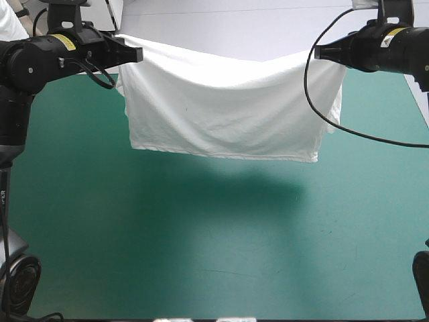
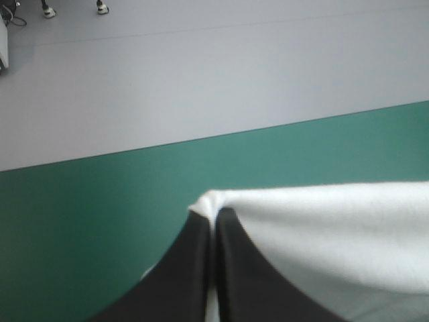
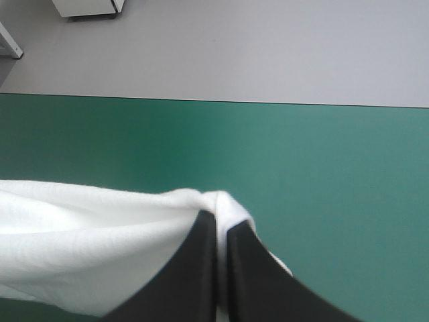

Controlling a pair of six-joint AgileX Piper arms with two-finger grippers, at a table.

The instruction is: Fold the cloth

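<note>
A: Where is the T-shirt (image 1: pixel 228 107) now?
B: It hangs as a wide sheet over the far half of the teal-green surface (image 1: pixel 201 255), with its lower hem in the air.
A: And the holding?
B: The left pincer (image 2: pixel 213 218) and the right pincer (image 3: pixel 218 218) are each clamped on one upper corner. Only little cloth is gripped, so I think a strong outward pull can slip one corner free.

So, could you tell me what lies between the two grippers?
The T-shirt alone, hanging spread from the left gripper to the right gripper; the high view shows it.
</note>
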